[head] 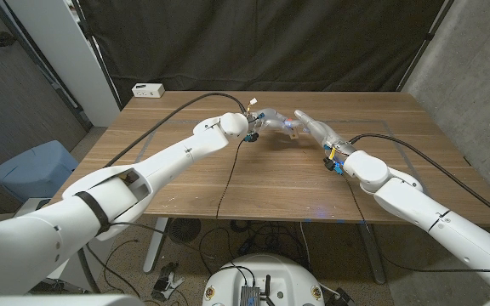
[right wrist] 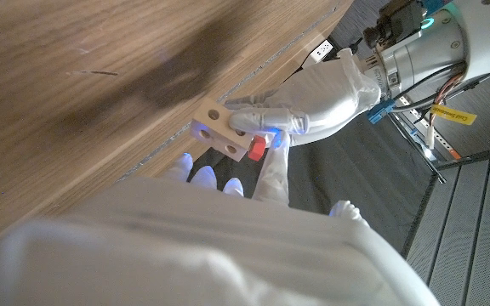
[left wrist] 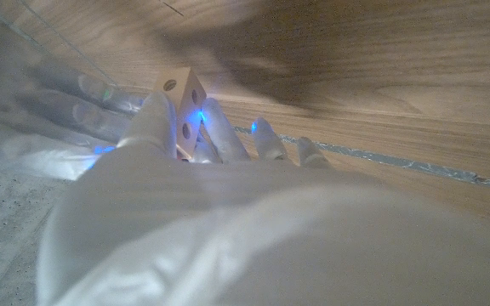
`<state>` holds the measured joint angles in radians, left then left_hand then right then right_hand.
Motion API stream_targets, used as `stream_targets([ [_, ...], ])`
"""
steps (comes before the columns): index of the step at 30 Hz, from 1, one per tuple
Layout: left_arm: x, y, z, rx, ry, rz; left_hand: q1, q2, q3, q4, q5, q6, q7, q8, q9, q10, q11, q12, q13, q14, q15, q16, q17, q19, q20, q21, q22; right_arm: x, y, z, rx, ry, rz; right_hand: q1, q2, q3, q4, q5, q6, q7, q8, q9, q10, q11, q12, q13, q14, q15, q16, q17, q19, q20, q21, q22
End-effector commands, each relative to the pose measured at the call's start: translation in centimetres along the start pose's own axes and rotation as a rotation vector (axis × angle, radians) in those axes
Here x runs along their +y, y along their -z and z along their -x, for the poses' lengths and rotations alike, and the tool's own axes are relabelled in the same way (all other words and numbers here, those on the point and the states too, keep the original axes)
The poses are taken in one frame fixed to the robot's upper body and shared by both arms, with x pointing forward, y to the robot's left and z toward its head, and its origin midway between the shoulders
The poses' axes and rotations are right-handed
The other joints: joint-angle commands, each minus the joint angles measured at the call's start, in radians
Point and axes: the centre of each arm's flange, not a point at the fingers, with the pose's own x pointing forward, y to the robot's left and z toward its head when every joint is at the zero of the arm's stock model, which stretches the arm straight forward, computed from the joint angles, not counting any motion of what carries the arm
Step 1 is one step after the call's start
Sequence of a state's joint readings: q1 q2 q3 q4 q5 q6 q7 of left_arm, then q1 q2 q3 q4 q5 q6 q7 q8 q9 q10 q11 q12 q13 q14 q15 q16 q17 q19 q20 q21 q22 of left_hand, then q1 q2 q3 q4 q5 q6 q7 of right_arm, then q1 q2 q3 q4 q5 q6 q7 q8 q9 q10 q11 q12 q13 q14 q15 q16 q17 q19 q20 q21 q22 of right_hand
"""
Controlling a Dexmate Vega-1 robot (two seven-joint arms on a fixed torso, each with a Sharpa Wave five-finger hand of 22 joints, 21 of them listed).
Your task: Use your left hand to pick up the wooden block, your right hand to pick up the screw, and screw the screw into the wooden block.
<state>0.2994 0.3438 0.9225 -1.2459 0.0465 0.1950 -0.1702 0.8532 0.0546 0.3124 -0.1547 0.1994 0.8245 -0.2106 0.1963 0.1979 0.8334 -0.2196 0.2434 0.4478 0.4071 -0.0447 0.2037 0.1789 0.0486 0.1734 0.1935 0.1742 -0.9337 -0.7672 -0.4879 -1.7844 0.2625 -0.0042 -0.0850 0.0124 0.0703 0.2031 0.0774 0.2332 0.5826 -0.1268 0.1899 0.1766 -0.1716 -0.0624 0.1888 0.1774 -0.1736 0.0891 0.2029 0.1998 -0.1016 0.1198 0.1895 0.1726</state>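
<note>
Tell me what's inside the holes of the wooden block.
The wooden block, gripped by the left hand, shows empty round holes on its visible faces. A red piece sits against its end by the right hand; fingers cover whether it enters a hole.

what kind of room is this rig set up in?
Probably a robotics lab or test bay, not a home. A black curtain backdrop hangs behind the brown wooden table, bare grey concrete wall stands to one side, and loose cables trail on the floor.

Both hands crowd the table's (head: 253,183) far middle; near, left and right stretches lie open (a white box (head: 149,89) sits at the far-left corner).
</note>
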Motion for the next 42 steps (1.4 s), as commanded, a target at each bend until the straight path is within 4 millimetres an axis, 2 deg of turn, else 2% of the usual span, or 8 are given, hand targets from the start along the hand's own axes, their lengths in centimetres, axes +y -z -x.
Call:
stream_targets([
  [1, -0.1, 0.0, 0.2, 0.003, -0.005, -0.006, 0.003, 0.009, 0.004, 0.004, 0.005, 0.033, 0.025, 0.008, 0.001, 0.002, 0.005, -0.001, 0.005, 0.011, -0.05, 0.004, 0.004, -0.001, 0.005, 0.004, 0.004, -1.5, -0.3, 0.9, -0.007, 0.049, 0.006, 0.012, 0.012, 0.0, 0.005, 0.005, 0.009, 0.005, 0.002, 0.003, -0.011, 0.003, 0.005, 0.002, -0.132, 0.002, 0.007, 0.002, 0.008, 0.003, 0.005, 0.0],
  [2, -0.1, -0.1, 0.2, 0.001, -0.005, -0.009, 0.003, 0.009, 0.004, 0.004, 0.005, 0.032, 0.019, 0.007, 0.001, 0.002, 0.004, -0.001, 0.006, 0.012, -0.051, 0.004, 0.004, -0.001, 0.004, 0.004, 0.004, -1.9, -0.2, 1.1, -0.006, 0.06, 0.01, 0.012, 0.012, 0.0, 0.006, 0.005, 0.009, 0.005, 0.002, 0.003, -0.01, 0.003, 0.005, 0.002, -0.131, 0.003, 0.008, 0.002, 0.009, 0.003, 0.005, 0.0],
  [8, 0.0, -0.4, 0.4, -0.002, -0.008, -0.018, 0.004, 0.008, 0.004, 0.003, 0.005, 0.033, 0.022, 0.008, 0.001, 0.003, 0.004, 0.0, 0.008, 0.011, -0.052, 0.004, 0.004, -0.001, 0.003, 0.004, 0.004, -2.9, 0.0, 1.5, -0.006, 0.089, 0.013, 0.013, 0.012, 0.0, 0.006, 0.005, 0.011, 0.005, 0.002, 0.003, -0.007, 0.004, 0.006, 0.002, -0.129, 0.003, 0.008, 0.002, 0.012, 0.003, 0.006, 0.0],
  [17, 0.1, -0.9, 0.6, -0.011, -0.011, -0.037, 0.002, 0.008, 0.003, 0.004, 0.005, 0.032, 0.023, 0.008, 0.001, 0.004, 0.004, -0.001, 0.011, 0.01, -0.052, 0.003, 0.005, -0.001, 0.003, 0.003, 0.004, -3.8, 0.2, 1.2, -0.007, 0.106, 0.017, 0.014, 0.011, -0.001, 0.007, 0.006, 0.015, 0.007, 0.003, 0.003, -0.001, 0.005, 0.006, 0.002, -0.125, 0.004, 0.009, 0.001, 0.016, 0.004, 0.007, 0.0],
  [42, 0.3, -1.0, 0.7, -0.01, -0.015, -0.049, 0.003, 0.007, 0.003, 0.004, 0.005, 0.034, 0.02, 0.008, 0.001, 0.004, 0.004, -0.002, 0.018, 0.011, -0.052, 0.004, 0.005, -0.002, 0.003, 0.003, 0.004, -4.0, 2.1, -1.0, 0.015, 0.102, -0.018, 0.015, 0.006, -0.004, 0.008, 0.007, 0.012, 0.007, 0.0, 0.003, 0.0, 0.006, 0.005, 0.002, -0.124, 0.005, 0.008, 0.001, 0.017, 0.004, 0.006, 0.0],
])
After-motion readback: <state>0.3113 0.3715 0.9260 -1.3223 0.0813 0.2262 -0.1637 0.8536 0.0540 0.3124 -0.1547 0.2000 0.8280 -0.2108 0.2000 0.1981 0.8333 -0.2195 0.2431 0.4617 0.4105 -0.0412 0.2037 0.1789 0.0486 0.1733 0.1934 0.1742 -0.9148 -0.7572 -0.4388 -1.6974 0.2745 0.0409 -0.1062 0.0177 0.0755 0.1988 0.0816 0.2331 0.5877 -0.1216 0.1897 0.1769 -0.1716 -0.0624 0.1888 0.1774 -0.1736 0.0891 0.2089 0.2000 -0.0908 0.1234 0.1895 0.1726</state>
